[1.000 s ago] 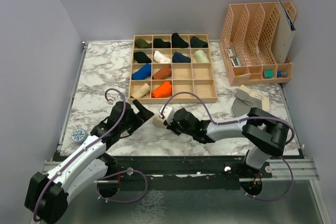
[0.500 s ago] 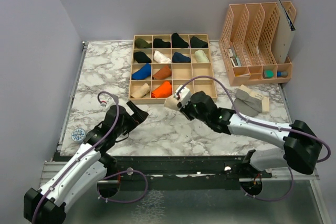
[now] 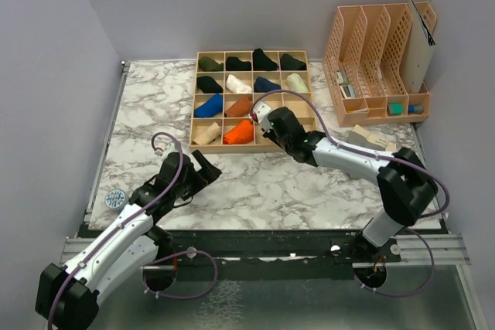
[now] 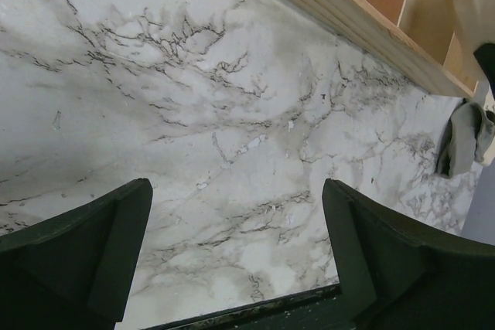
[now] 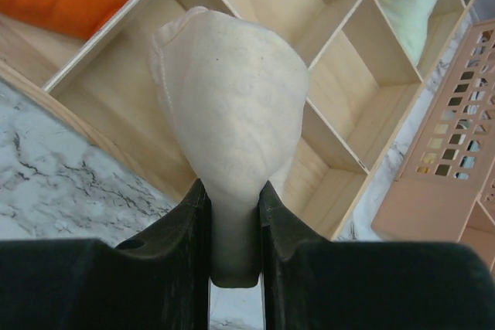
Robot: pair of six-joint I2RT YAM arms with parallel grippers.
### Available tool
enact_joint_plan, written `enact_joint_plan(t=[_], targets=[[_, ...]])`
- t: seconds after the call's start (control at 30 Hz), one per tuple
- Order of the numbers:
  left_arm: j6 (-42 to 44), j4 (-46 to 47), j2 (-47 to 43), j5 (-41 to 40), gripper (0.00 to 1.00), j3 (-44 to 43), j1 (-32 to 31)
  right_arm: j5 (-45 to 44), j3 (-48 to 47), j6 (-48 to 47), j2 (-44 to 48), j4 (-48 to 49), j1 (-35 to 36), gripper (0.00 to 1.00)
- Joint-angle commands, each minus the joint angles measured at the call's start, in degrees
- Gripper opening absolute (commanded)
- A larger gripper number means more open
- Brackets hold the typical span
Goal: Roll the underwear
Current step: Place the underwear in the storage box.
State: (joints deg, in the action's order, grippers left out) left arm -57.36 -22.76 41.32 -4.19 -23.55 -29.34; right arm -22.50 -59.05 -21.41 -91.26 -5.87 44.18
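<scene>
Right wrist view: rolled beige underwear (image 5: 232,106) is clamped by right gripper (image 5: 234,199) over tray (image 5: 104,40).
Left gripper (image 4: 236,191): spread wide, unloaded.
Grey underwear (image 4: 464,138): judged unrolled, beside tray.

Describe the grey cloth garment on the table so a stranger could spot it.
Find the peach slotted file rack at the far right of the marble table. Before it lies the grey garment with a cream band, the only cloth on bare marble.

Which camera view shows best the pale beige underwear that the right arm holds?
The right wrist view: the beige underwear fills it, pinched by the fingers of the right gripper above the wooden tray. The top external view shows at most a pale speck; the left wrist view, a pale corner, perhaps it.
</scene>
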Motion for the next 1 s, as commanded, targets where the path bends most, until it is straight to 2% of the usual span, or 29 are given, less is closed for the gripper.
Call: enact_joint_plan(t=[0.0, 0.13, 0.47, 0.7, 0.97], targets=[[1.4, 0.9, -0.7, 2.0, 0.99, -0.7, 0.3, -2.8, -4.1, -3.5, -5.6, -2.5, -0.8, 0.0], [1.5, 0.5, -1.3, 2.4, 0.99, -0.6, 0.3, -3.1, -6.5, -4.1, -9.0, -2.4, -1.7, 0.0], [2.4, 0.0, -1.5, 2.7, 0.99, -1.0, 0.3, 2.8, -12.9, -7.4, -10.0, -1.5, -6.6, 0.01], [2.9, 0.1, -0.7, 3.3, 0.99, -1.5, 0.3, 5.3, -19.7, -11.5, -16.1, -1.9, -9.8, 0.0], [4.7, -2.5, -0.1, 1.8, 0.99, -4.0, 0.3, 6.7, -24.6, -17.2, -23.3, -1.2, -10.3, 0.0]])
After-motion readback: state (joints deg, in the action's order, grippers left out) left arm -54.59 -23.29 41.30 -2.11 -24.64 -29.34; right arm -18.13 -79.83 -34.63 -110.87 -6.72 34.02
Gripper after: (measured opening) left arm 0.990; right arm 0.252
